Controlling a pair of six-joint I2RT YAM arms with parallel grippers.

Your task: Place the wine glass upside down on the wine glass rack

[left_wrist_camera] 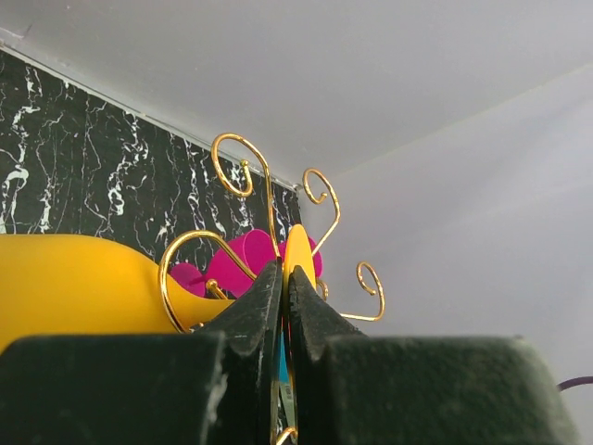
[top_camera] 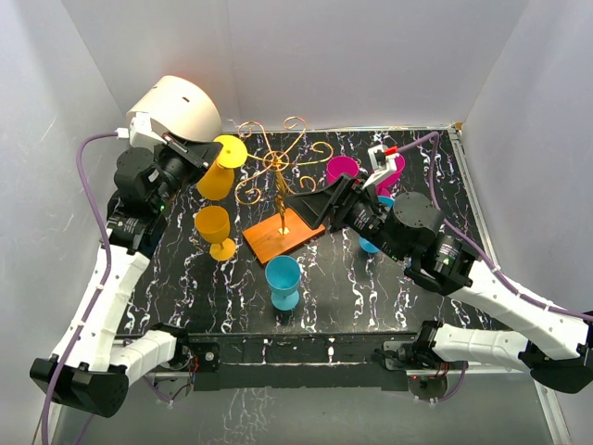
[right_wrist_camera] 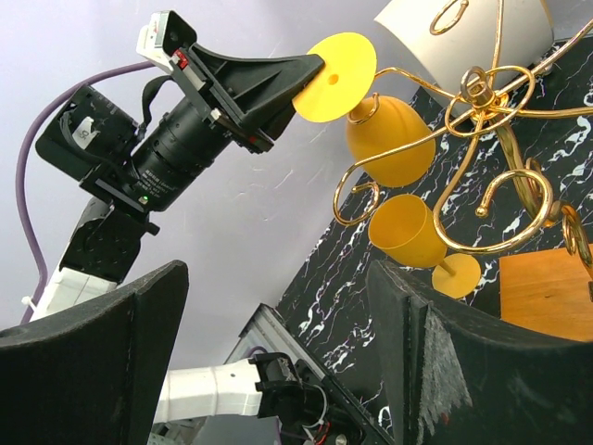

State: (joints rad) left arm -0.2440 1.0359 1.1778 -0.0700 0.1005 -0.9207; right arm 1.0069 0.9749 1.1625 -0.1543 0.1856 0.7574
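My left gripper [top_camera: 215, 153] is shut on the flat round foot of a yellow wine glass [top_camera: 219, 174], which hangs upside down and tilted at the left side of the wine glass rack [top_camera: 276, 162]. In the left wrist view the foot [left_wrist_camera: 298, 255] is pinched edge-on between the jaws, with the bowl [left_wrist_camera: 74, 287] at the left. In the right wrist view a curled gold arm [right_wrist_camera: 366, 109] seems to loop round the stem of that yellow wine glass [right_wrist_camera: 389, 139], just under the foot. My right gripper [top_camera: 310, 209] stands open and holds nothing, over the rack's wooden base [top_camera: 278, 239].
A second yellow glass [top_camera: 214, 229] stands upright left of the base, and a blue one [top_camera: 283, 280] in front of it. A magenta glass [top_camera: 341, 169] stands right of the rack. More glasses are partly hidden under my right arm. A white dome [top_camera: 176, 107] sits at the back left.
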